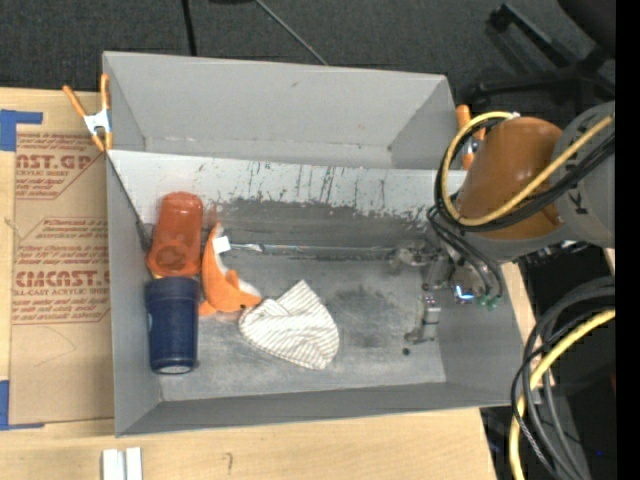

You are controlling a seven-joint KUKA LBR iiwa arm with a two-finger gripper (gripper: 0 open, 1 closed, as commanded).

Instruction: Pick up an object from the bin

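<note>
Your gripper (425, 323) hangs low over the right part of the grey bin (280, 108), above bare scuffed floor near the right wall. From this angle you cannot tell whether it is open or closed, and you can make out nothing gripped in it. The thing nearest to it is a crumpled white cloth with thin dark stripes (292, 326), lying around the middle of the floor towards the near edge, apart from the gripper on its left. Everything else sits along the left wall. An orange plastic cup (177, 234) lies there, and a dark blue cup (173, 324) lies just below it towards the near left corner, the two end to end and touching. You cannot see what, if anything, is inside either cup. A soft orange piece (220, 283) rests between the cups and the cloth, touching the cloth's left edge.
</note>
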